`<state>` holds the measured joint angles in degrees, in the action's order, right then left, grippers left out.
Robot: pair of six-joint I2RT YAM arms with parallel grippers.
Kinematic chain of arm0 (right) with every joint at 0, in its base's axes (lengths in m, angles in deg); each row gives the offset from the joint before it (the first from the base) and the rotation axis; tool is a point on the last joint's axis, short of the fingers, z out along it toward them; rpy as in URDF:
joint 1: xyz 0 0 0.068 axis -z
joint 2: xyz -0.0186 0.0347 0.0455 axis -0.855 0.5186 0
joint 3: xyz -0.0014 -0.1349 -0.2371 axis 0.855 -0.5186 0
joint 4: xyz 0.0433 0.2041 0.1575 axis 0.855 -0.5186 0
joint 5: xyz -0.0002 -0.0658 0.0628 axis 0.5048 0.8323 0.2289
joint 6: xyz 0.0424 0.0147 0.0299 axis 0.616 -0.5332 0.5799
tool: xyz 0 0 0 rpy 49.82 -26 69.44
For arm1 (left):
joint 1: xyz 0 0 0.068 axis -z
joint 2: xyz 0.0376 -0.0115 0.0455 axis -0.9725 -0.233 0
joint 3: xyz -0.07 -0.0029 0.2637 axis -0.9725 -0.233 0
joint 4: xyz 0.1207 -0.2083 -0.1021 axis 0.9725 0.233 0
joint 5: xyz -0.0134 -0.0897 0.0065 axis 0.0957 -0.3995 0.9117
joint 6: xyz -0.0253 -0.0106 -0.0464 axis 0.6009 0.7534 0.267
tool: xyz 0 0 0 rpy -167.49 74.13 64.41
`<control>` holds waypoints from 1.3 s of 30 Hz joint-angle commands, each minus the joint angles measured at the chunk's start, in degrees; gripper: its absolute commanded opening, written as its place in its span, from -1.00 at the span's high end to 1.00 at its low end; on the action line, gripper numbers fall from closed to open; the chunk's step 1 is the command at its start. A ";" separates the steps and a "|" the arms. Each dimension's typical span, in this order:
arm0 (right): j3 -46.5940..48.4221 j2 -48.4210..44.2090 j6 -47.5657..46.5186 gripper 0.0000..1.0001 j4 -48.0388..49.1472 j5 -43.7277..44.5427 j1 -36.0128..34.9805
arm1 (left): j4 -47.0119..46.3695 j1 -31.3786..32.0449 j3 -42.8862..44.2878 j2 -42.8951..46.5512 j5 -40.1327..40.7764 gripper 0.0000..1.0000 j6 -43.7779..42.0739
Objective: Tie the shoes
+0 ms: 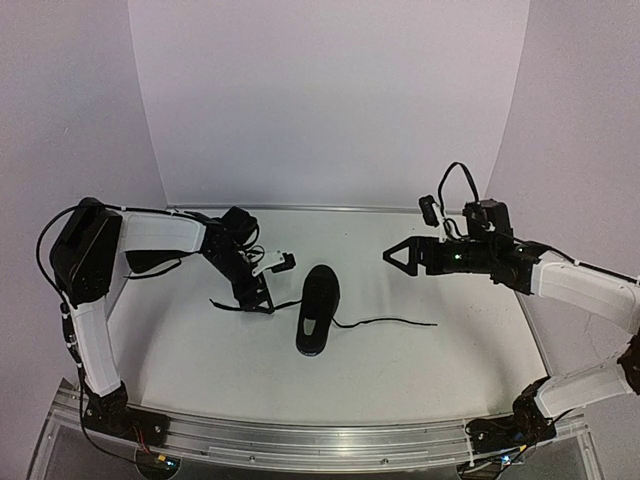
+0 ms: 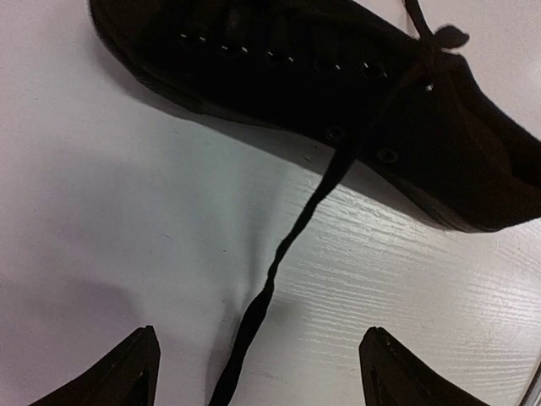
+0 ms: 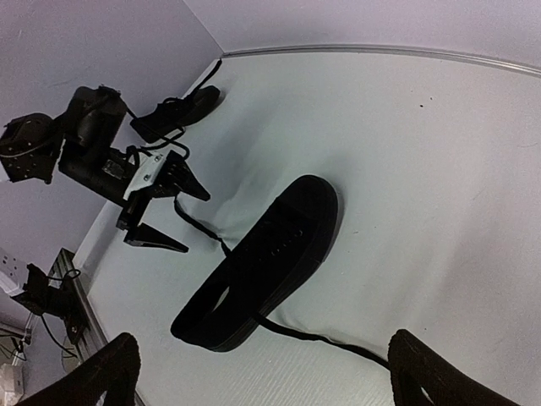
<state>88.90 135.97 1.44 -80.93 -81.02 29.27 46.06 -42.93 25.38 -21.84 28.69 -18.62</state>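
Clearly barely begun: the shoe (image 1: 318,310) has loose laces (image 1: 390,322), no knot; left gripper (image 2: 260,359) gapes astride one, right gripper (image 1: 390,257) gapes empty; other shoe (image 3: 177,108) waits behind.

A white table (image 1: 210,375) — faint wood grain up close — sits between plain pale walls (image 1: 330,100). An aluminium rail (image 1: 330,438) edges its near side.

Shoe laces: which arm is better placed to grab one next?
Left. Its tool sits open and low beside the shoe, with one lace running between its fingers. The right tool is open too but hangs well back from the shoe and the other lace.
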 commanded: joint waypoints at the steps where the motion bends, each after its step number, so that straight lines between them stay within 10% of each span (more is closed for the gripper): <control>1: -1.24 -0.30 -0.36 -0.97 4.12 -2.46 0.19 | 3.14 0.89 3.67 -1.89 -2.31 -0.63 -9.96; 39: 1.75 10.15 1.13 -0.96 5.04 -6.76 0.19 | -11.97 4.86 -0.54 2.10 -3.97 1.00 -6.68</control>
<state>88.00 142.91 1.39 -78.27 -85.83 29.27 39.58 -38.95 25.80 -26.65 29.25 -29.27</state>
